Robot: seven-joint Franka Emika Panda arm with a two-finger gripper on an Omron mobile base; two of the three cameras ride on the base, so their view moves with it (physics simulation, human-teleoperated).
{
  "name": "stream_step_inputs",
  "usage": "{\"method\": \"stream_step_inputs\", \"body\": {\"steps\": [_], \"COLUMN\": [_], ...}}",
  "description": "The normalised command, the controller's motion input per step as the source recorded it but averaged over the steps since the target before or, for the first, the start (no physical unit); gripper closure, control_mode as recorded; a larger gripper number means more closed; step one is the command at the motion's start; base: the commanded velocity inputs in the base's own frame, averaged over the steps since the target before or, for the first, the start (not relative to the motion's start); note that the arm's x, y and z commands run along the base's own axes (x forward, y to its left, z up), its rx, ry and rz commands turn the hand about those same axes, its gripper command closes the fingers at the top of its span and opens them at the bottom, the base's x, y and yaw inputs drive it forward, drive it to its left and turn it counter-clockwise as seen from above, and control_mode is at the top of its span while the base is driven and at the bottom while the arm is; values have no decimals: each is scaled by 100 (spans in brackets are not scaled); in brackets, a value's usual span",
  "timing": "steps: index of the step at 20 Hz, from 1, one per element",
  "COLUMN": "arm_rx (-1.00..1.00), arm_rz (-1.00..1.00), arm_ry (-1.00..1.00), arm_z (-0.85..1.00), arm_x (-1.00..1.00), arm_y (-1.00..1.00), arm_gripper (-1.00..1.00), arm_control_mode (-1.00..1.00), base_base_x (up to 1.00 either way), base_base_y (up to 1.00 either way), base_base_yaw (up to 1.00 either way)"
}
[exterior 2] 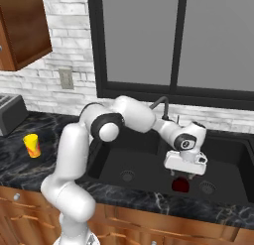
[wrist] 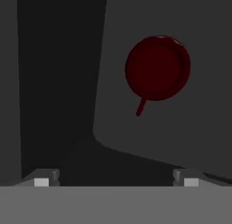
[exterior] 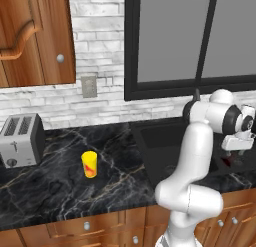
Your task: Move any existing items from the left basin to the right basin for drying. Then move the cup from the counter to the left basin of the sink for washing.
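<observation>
A small dark red round item (wrist: pixel 157 68) with a short stem lies on the matte black sink floor, ahead of my fingertips (wrist: pixel 41 181) and to their right. From the right base view this red item (exterior 2: pixel 181 185) sits just left of the round drain (exterior 2: pixel 207 188), seemingly in the right basin (exterior 2: pixel 229 157). My gripper (exterior 2: pixel 182 175) hangs open above the sink, short of the red item, not touching. The left basin (exterior 2: pixel 124 157) shows only its drain. The yellow cup (exterior: pixel 89 164) stands upright on the counter (exterior: pixel 55 188), far left of the gripper (exterior: pixel 235 152).
A silver toaster (exterior: pixel 21 139) stands at the counter's left end, against the white brick wall. The thin black faucet (exterior 2: pixel 166 106) rises behind the sink, just behind my forearm. A wooden wall cabinet (exterior: pixel 35 36) hangs above the toaster.
</observation>
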Motion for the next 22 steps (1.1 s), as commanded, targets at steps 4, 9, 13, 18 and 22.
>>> {"method": "stream_step_inputs", "body": {"steps": [4,9,13,18,22], "arm_rx": [-1,-4,-7,-8,-9], "arm_rz": [0,0,0,0,0], "arm_ry": [-12,-10,-4,-2,0], "arm_z": [53,58,59,63,59], "arm_x": [-26,-23,-11,-14,-18], "arm_y": [1,25,47,50,56], "arm_gripper": [-100,-100,-100,-100,-100], "arm_control_mode": [-100,-100,-100,-100,-100], "base_base_x": [0,0,0,0,0], "base_base_y": [0,0,0,0,0], "base_base_yaw": [0,0,0,0,0]}}
